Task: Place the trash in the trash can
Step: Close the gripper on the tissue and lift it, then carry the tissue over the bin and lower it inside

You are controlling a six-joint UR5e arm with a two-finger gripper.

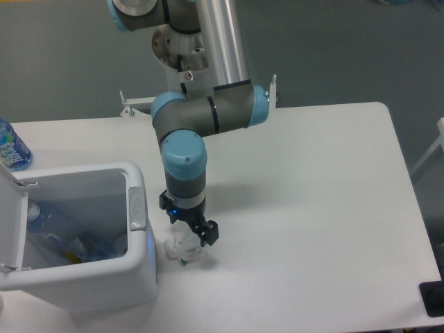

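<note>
A crumpled white paper wad (182,248) lies on the white table just right of the trash can (104,277). My gripper (189,229) points down right over the wad, its black fingers spread on either side of the wad's top and open. The white bin has its lid (14,222) swung open to the left and an oval push-button (137,207) on its right rim. Inside the bin lies a clear, bluish squashed bottle (48,220) among other scraps.
A blue-labelled water bottle (10,147) stands at the table's far left edge. A small black object (433,298) sits at the front right corner. The arm's base (187,48) rises behind the table's back edge.
</note>
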